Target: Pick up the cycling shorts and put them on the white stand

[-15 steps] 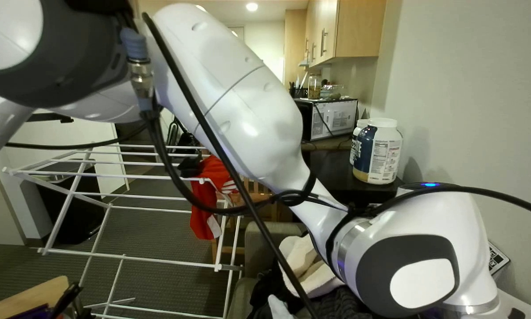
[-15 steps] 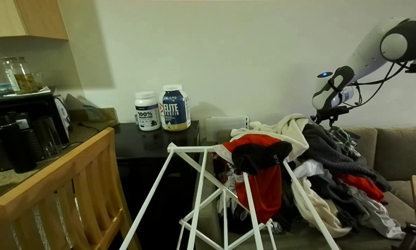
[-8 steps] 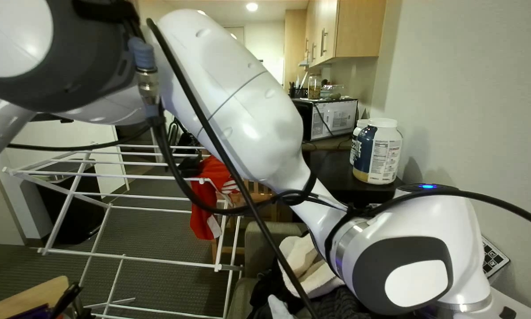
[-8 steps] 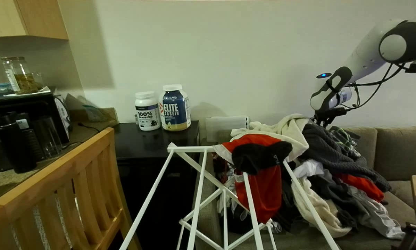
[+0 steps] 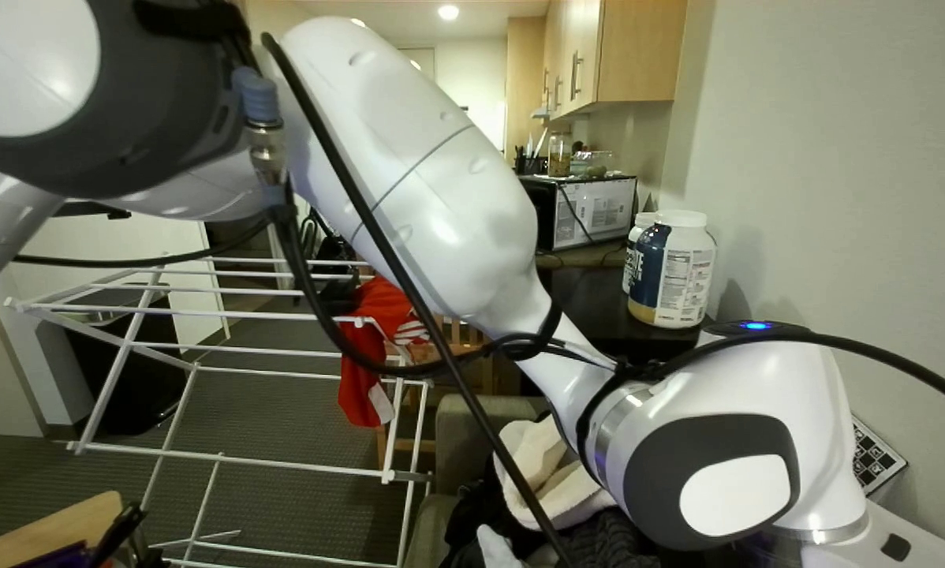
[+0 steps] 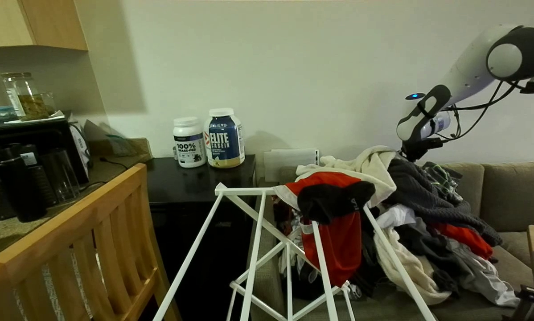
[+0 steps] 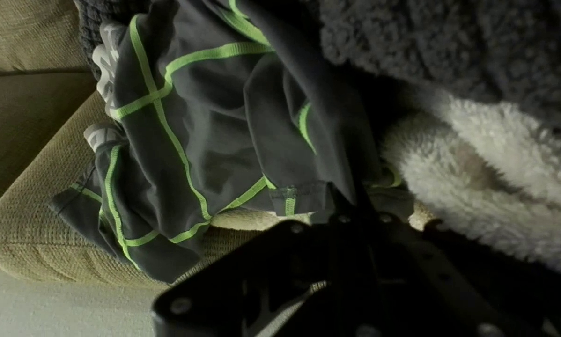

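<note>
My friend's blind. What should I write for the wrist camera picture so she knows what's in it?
The robot's black claw pinches a fold of dark gray cycling shorts with lime-green seams, lying partly on a tan couch. To the right in the wrist view are cream fleece and, above it, dark gray bumpy cloth.

ceiling light bright | wall softly shadowed | wrist view dim, jaws near-black
</note>
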